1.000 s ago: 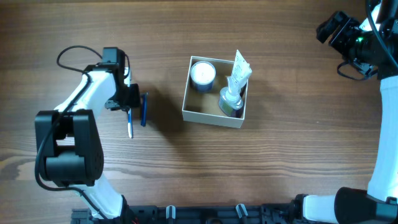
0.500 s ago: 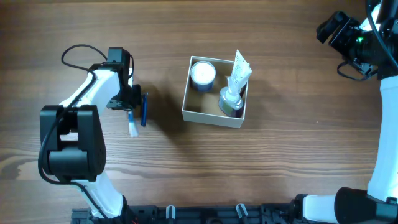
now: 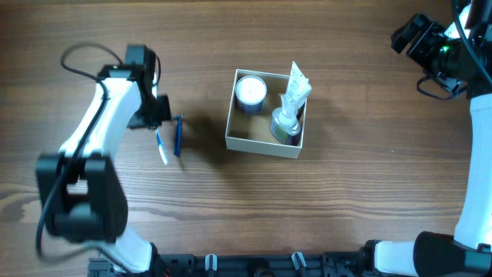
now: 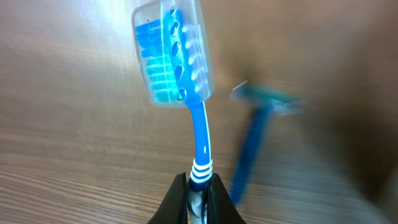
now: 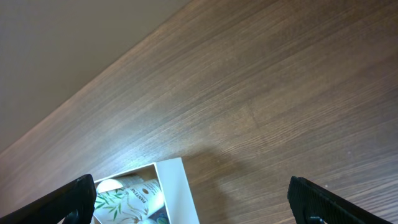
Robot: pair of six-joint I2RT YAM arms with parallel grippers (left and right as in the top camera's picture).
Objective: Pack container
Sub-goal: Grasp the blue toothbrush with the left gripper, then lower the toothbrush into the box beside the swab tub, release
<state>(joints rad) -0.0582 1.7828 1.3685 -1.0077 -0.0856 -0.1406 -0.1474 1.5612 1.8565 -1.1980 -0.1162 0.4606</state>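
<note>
Two end effectors are showing: the left end effector is clenching a toothbrush by its handle, the right end effector is hanging spread wide, and the square container is sitting centrally on the surface, mouth facing up, sides slightly skewed.

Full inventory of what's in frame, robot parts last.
table: 1, brown wood, under everything
container: 1, white walls, brown inside, table centre
jar: 1, blue with white lid, container's far-left corner
bottle: 1, greyish, container's near-right corner
sachet: 1, white, leaning out at container's far-right corner
toothbrush: 1, blue, clear cap on head, left of razor
razor: 1, blue, on table between toothbrush and container
left gripper: shut on toothbrush handle
right gripper: open, holding nothing, far right
</note>
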